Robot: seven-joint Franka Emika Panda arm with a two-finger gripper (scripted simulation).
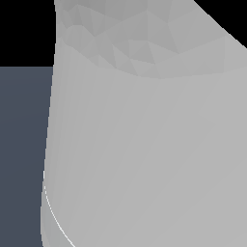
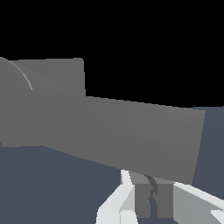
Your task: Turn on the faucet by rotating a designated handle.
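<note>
**Grey bar seen close above the gripper; exterior view filled by a pale surface**

Exterior view: almost the whole frame is taken up by a large, pale grey, faceted surface (image 1: 144,144) seen from very near; which thing it belongs to cannot be told. Beside it, toward the exterior view's left, a strip of dark blue-grey ground (image 1: 21,154) is seen under a black background. Neither the faucet nor the gripper can be made out here.

Wrist view: the plain matte grey square faucet block (image 2: 48,83), with a thin curved ring line on its face, is seen close up. From the block, the long, broad grey handle bar (image 2: 144,135) is extended to a squared-off free end. The white gripper (image 2: 153,199) is seen just beside that free end, its dark grey pads (image 2: 143,197) close together and apart from the bar's surface; nothing is seen held between them, though whether they are fully closed cannot be told.
</note>
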